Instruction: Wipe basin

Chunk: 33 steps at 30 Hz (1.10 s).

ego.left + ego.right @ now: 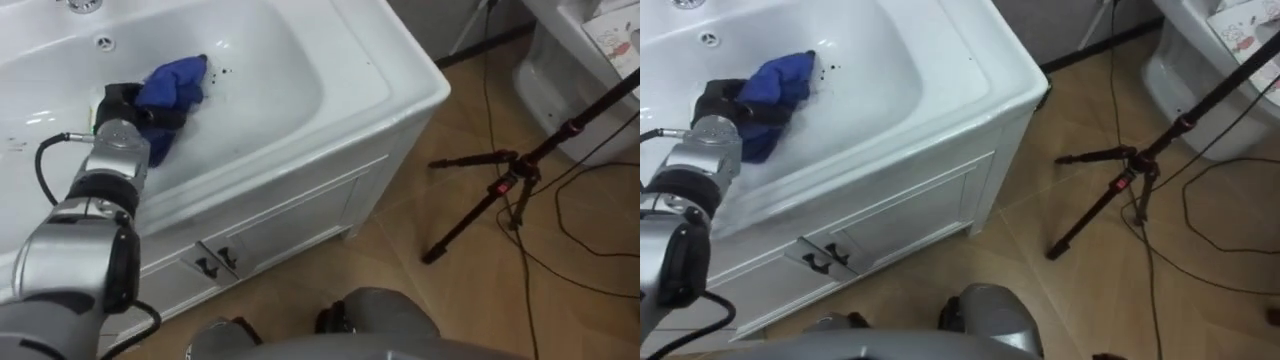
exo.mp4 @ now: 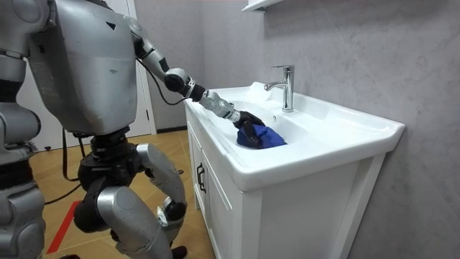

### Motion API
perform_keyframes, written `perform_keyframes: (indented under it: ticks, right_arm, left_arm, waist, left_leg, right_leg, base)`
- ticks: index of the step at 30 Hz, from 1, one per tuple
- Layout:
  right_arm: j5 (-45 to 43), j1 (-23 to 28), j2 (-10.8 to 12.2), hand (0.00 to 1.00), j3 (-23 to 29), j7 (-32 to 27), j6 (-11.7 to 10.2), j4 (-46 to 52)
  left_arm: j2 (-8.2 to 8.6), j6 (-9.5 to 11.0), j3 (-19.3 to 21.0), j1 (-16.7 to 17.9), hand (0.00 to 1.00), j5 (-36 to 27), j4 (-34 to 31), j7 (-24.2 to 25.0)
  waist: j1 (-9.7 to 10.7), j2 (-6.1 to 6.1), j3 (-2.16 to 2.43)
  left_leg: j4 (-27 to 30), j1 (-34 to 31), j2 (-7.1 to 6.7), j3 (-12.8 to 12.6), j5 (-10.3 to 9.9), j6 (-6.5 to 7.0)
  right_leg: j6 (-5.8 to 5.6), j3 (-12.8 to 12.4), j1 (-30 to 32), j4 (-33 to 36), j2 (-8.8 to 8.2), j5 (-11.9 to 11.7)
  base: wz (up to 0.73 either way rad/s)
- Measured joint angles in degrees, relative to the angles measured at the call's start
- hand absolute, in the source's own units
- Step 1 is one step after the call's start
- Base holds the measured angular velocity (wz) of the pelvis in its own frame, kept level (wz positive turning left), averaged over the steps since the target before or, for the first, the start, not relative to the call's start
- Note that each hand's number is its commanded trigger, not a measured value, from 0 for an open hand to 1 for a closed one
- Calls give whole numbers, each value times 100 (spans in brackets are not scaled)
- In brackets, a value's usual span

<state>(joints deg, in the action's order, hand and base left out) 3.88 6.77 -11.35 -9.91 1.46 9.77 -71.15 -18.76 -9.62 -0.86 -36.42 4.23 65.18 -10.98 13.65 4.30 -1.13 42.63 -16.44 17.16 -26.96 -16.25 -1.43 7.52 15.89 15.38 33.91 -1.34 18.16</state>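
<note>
The white basin (image 1: 270, 75) is set in a white vanity. A crumpled blue cloth (image 1: 178, 85) lies on its inner slope, near the front wall. My left hand (image 1: 122, 108) is black and reaches in from the lower left, fingers curled on the near edge of the cloth. A few dark specks (image 1: 222, 71) sit on the basin just beyond the cloth. In the room view I stand at the vanity's front with the left arm stretched out, the left hand (image 2: 249, 121) pressing the blue cloth (image 2: 264, 137) into the bowl below the chrome tap (image 2: 286, 86).
The drain (image 1: 104, 42) is at the basin's far side. Cabinet doors with dark handles (image 1: 215, 262) are below the rim. A black tripod (image 1: 505, 182) with cables spreads over the wooden floor to the right, and a white fixture (image 1: 560, 70) stands beyond it.
</note>
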Motion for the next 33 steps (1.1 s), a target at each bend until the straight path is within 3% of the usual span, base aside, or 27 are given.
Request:
perform_keyframes:
  ticks: [6, 11, 15, 25, 33]
  right_arm:
    - [-13, 2, 20, 0, 15, -8, 0, 9]
    - [-18, 154, -17, 0, 55, -127, -51, 87]
    - [15, 302, -29, 0, 239, -90, -64, 153]
    - [15, 450, -87, 0, 492, 59, -165, -20]
    - [78, 723, -278, 0, 743, 64, -163, 18]
  left_arm:
    - [4, -8, -138, -233, 100, -3, -1, 283]
    - [-1, -7, -262, -243, 100, 41, -131, 293]
    - [-7, -7, -272, -243, 100, 42, -151, 316]
    - [-32, -7, -412, -244, 100, 336, -165, 493]
    - [-261, -34, -880, -247, 100, 552, -490, 656]
  waist:
    - [185, -92, -23]
    - [213, -400, -34]
    - [263, -540, -30]
    - [351, -551, -39]
    - [485, -539, -44]
  left_leg:
    - [25, 38, 45, -111, -13, 12]
    - [57, 154, 114, -149, -141, -20]
    - [53, 232, 106, -211, -140, -21]
    - [-185, 493, -82, -219, -139, -22]
    - [18, 577, 49, -348, -135, -26]
  right_leg:
    - [40, -46, 33, -1, 7, -61]
    - [33, -290, 58, -6, 147, -88]
    - [27, -416, 46, -6, 170, -87]
    - [-44, -617, -54, -17, 158, -53]
    - [-99, -619, -250, -121, 168, -44]
  base:
    - [-15]
    - [-27]
    - [-16]
    - [-6]
    - [-2]
